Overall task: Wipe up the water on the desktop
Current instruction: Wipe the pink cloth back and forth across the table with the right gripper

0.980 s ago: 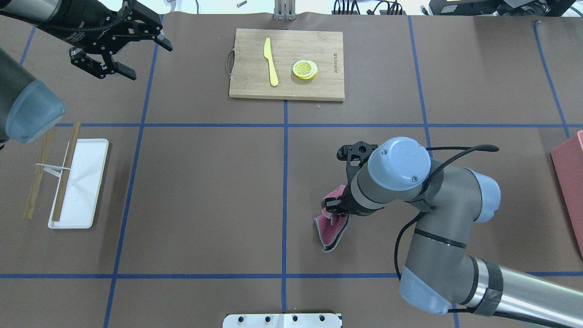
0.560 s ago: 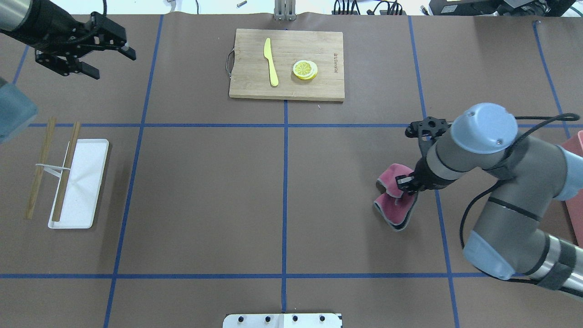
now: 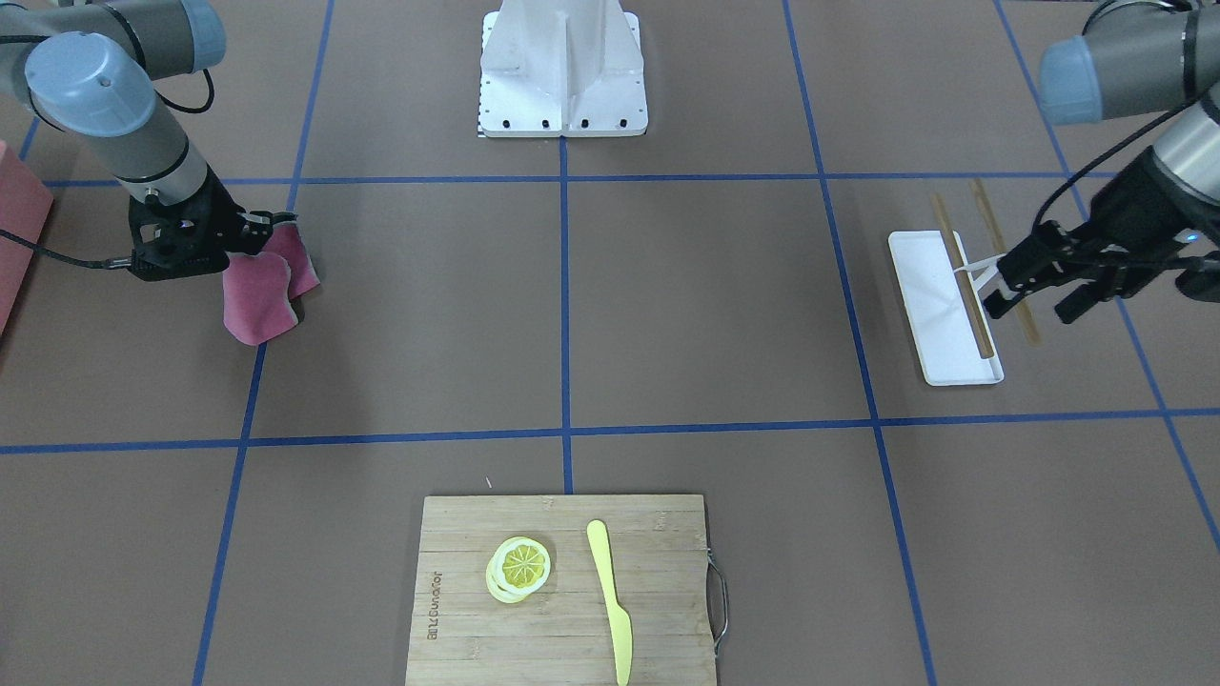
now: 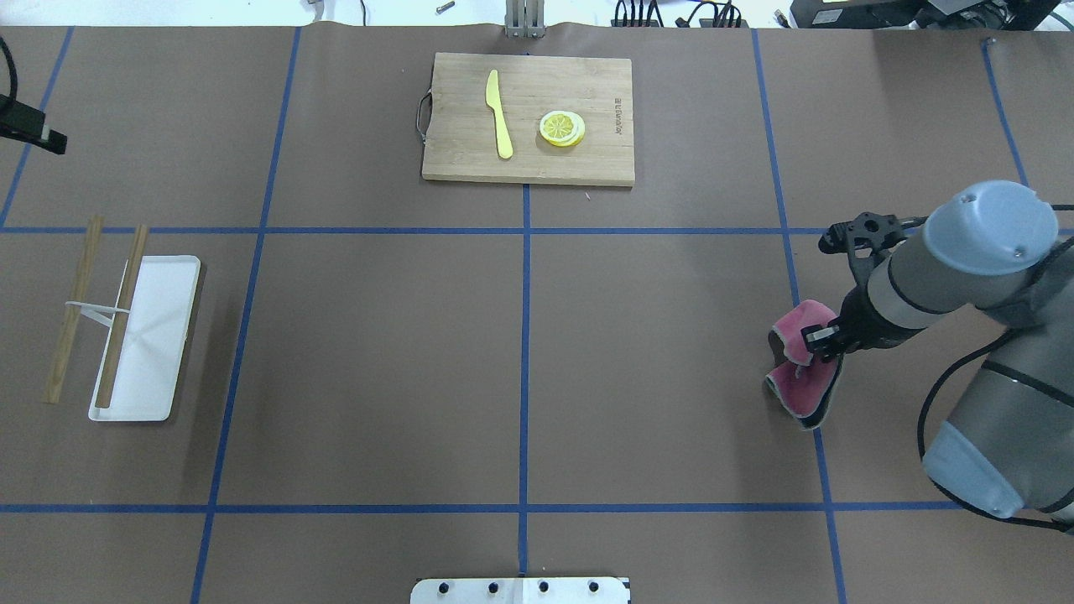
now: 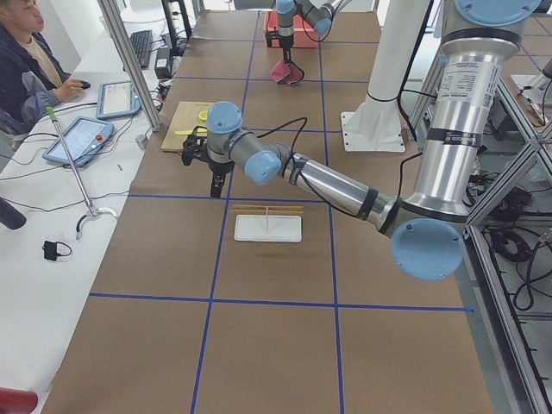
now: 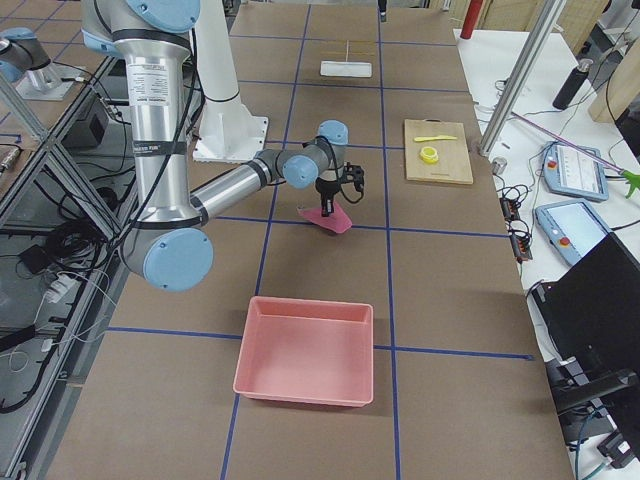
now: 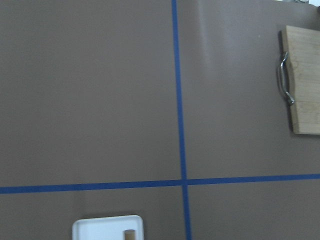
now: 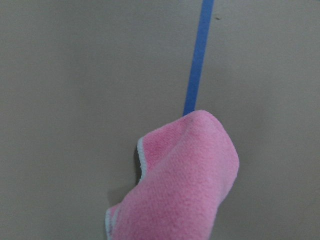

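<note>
counter (image 4: 377,361): grey-brown, crossed by blue tape lines (image 4: 524,335); it fills our overhead view and carries everything listed here.
pink bin (image 6: 300,385): one, at the counter's far 3 o'clock end; inside we see only its plain pink floor.
white tray (image 4: 159,352): one, at 9 o'clock.
chopsticks (image 4: 122,319): two. One lies along the tray's 9 o'clock rim, the other on the counter just beside it, and a thin white piece crosses both.
cutting board (image 4: 587,164): one, at 12 o'clock, bearing one yellow knife (image 4: 500,117) and one small pile of lemon slices (image 4: 562,128).
right pincer (image 4: 815,340): clamped on the one pink cloth (image 4: 804,390) at 3 o'clock. The cloth droops to the counter beside a tape line.
left pincer (image 3: 1034,303): fingers spread apart, raised off the counter. From the front we see it overlap the chopsticks.
</note>
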Controlling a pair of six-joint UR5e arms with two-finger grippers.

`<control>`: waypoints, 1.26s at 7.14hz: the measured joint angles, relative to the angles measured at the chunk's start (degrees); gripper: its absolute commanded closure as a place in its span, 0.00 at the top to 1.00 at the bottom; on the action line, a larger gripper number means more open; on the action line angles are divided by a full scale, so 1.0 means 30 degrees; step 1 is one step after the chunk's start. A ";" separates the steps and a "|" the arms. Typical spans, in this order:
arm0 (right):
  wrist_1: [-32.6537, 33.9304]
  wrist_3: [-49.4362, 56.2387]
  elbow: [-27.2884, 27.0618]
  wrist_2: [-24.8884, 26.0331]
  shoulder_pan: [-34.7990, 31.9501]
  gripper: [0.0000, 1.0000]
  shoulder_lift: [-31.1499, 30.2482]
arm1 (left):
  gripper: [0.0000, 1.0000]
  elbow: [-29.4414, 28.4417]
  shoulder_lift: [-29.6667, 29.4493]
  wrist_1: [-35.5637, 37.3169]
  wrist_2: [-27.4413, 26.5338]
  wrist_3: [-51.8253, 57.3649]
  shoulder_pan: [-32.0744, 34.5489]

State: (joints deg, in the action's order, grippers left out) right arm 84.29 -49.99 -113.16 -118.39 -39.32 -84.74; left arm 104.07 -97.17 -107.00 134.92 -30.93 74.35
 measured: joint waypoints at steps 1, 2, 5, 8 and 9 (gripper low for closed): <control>0.0046 -0.2189 0.0045 0.0151 0.1396 0.00 0.1084 | 0.98 0.0159 0.0716 0.0007 0.0051 0.1351 0.0489; 0.0070 -0.4579 0.0186 0.0500 0.2919 0.00 0.2488 | 0.98 0.0295 0.1100 0.0025 0.0130 0.1901 0.0690; 0.0080 -0.8604 0.2548 0.1672 0.5211 0.00 0.6841 | 0.98 0.0313 0.1416 0.0056 0.0218 0.2184 0.0834; 0.0005 -0.6109 0.1671 0.0629 0.3377 0.00 0.4580 | 0.98 0.0398 0.1780 -0.0062 0.0231 0.2194 0.0844; 0.0033 -0.4591 0.0849 0.0368 0.2620 0.00 0.2905 | 0.98 0.0412 0.1786 -0.0065 0.0231 0.2188 0.0844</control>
State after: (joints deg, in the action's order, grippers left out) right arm 84.39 -63.76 -110.61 -117.28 -31.46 -76.02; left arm 105.30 -91.81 -107.19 135.62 -24.37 76.88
